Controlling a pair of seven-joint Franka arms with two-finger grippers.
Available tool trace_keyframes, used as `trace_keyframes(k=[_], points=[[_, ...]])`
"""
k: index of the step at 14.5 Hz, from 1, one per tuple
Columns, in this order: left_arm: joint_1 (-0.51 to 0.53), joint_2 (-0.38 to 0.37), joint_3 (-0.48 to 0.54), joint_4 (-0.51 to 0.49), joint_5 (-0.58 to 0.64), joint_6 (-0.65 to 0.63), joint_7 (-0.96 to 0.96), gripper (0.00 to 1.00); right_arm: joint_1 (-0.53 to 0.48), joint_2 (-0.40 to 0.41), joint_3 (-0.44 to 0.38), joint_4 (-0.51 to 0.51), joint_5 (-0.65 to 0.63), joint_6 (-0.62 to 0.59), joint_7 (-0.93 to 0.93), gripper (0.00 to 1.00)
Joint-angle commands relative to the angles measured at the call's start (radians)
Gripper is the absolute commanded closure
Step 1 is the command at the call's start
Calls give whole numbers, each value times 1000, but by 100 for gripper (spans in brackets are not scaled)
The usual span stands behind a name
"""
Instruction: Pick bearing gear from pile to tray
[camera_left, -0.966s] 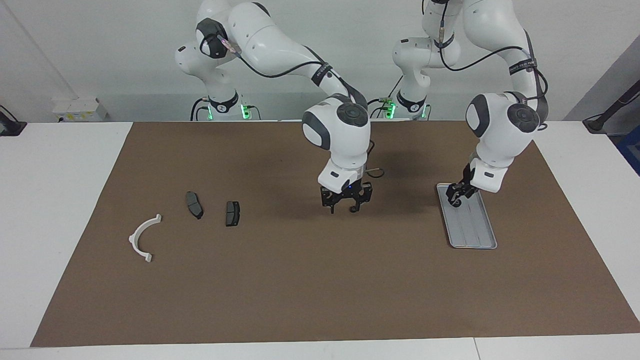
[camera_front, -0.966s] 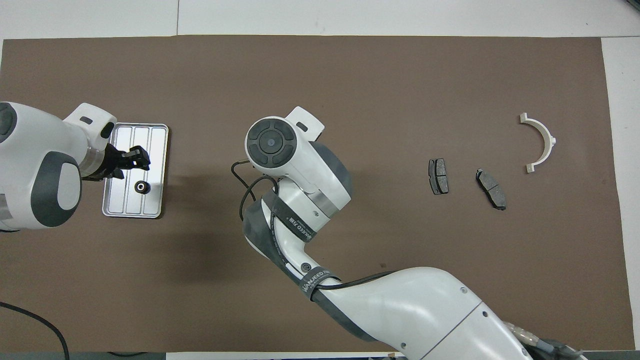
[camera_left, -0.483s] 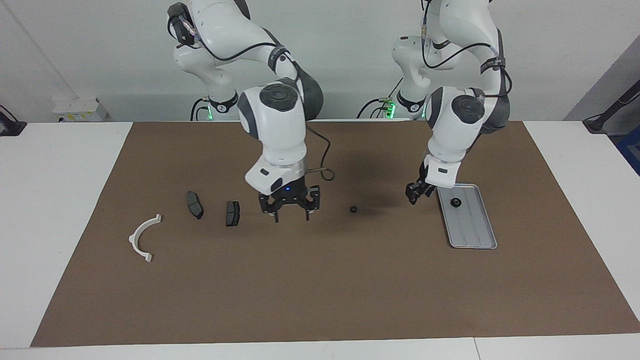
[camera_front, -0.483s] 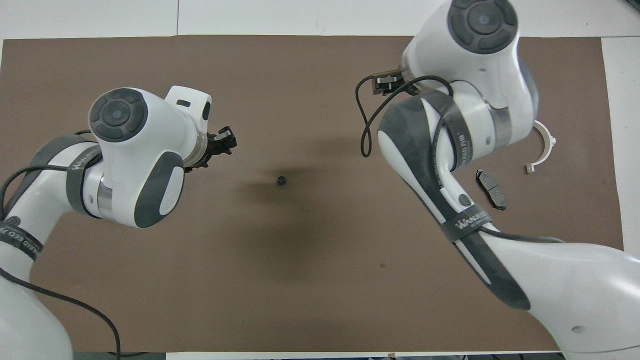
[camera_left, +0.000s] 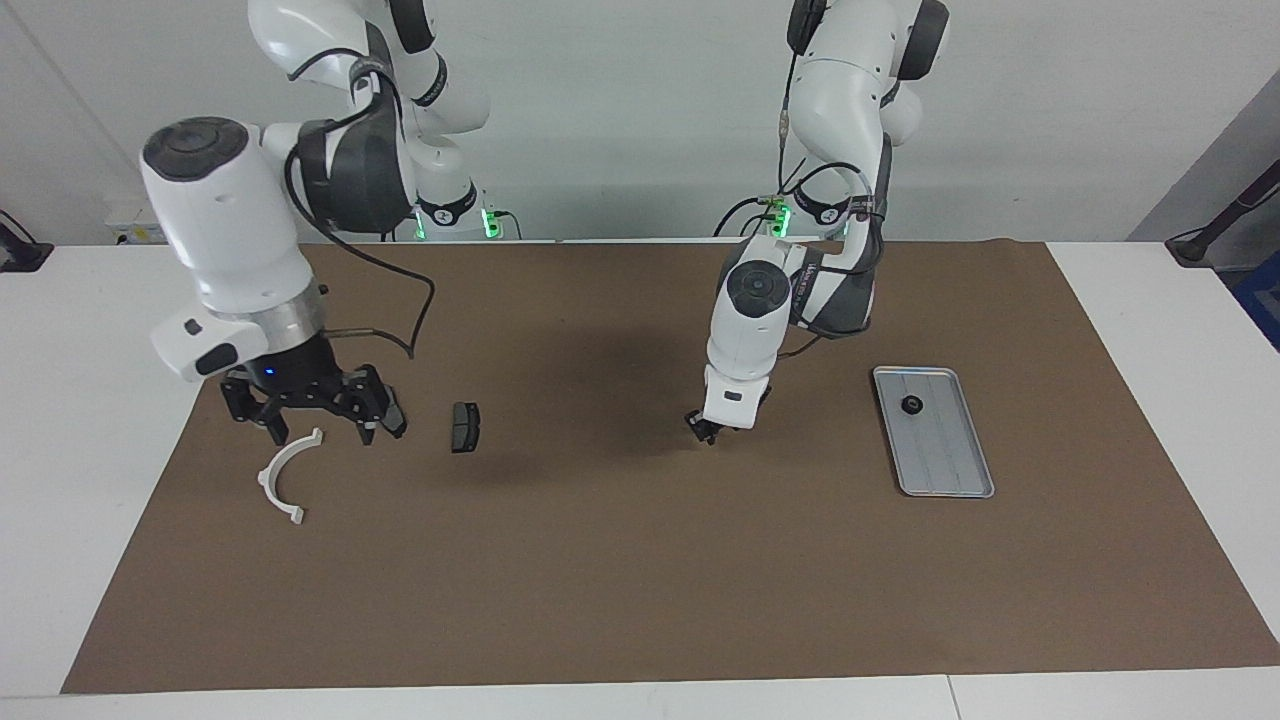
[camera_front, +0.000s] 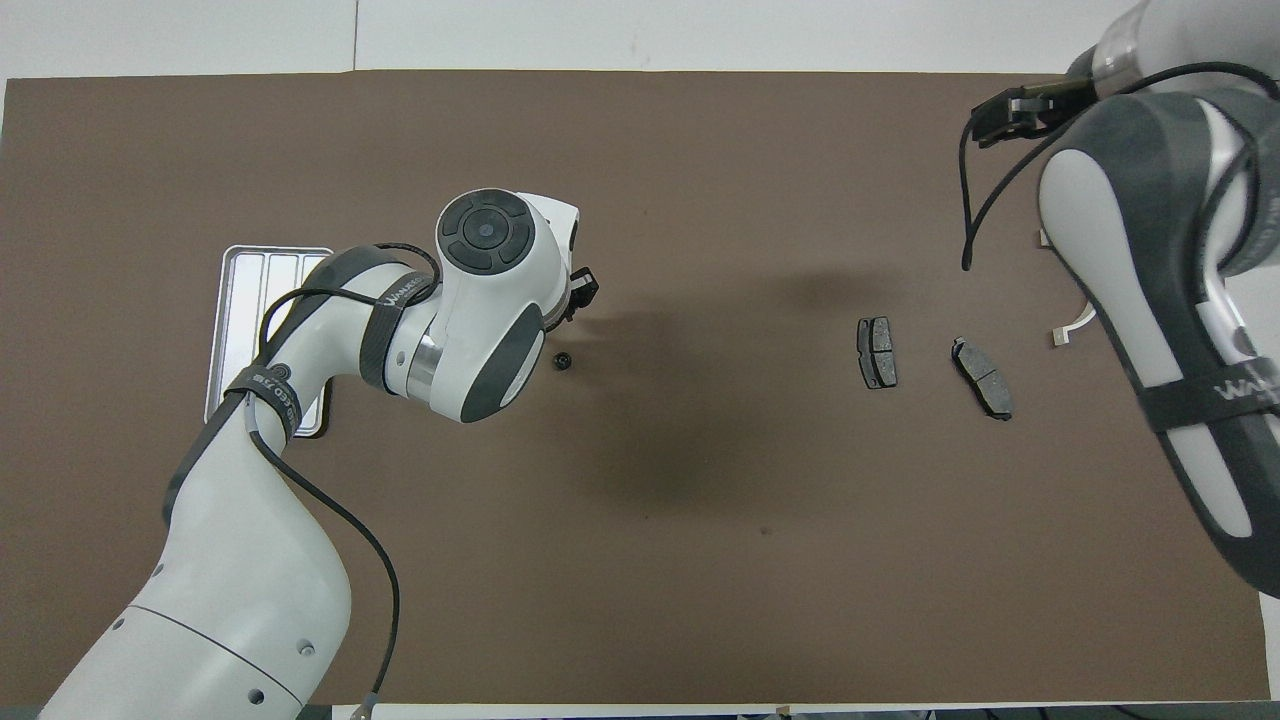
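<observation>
A small black bearing gear (camera_left: 911, 405) lies in the silver ribbed tray (camera_left: 950, 470) toward the left arm's end of the mat. A second small black gear (camera_front: 562, 360) lies on the mat mid-table. My left gripper (camera_left: 704, 427) hangs low right over this gear and hides it in the facing view. My right gripper (camera_left: 308, 418) is open and empty, high over the white half-ring bracket (camera_left: 280, 478) and one dark brake pad (camera_front: 982, 377). The other brake pad (camera_left: 465, 427) lies beside it, toward the middle.
The brown mat (camera_left: 640, 580) covers most of the white table. In the overhead view the left arm hides part of the tray (camera_front: 262, 285), and the right arm covers most of the bracket (camera_front: 1072, 328).
My left gripper swung from beside the tray to the loose gear mid-mat and came lower. My right gripper moved past the brake pads to over the bracket.
</observation>
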Motion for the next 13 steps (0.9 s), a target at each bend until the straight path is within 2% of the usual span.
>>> trace_keyframes(k=[1, 2, 5, 8, 13], points=[[-5, -16, 5, -34, 20, 16, -2, 50, -17, -113, 16, -42, 12, -55, -7, 0], [-16, -17, 5, -39, 18, 16, -4, 45, -17, -144, 15, -42, 12, -104, -13, 0], [-37, -33, 5, -95, 18, 40, -7, 45, -14, -210, 16, -63, 20, -208, -10, 0], [-43, -40, 5, -111, 18, 50, -8, 45, 10, -343, 22, -183, 20, -238, 4, 0], [-54, -43, 3, -114, 18, 51, -30, 45, -38, -354, 25, -208, 26, -184, -29, 0]])
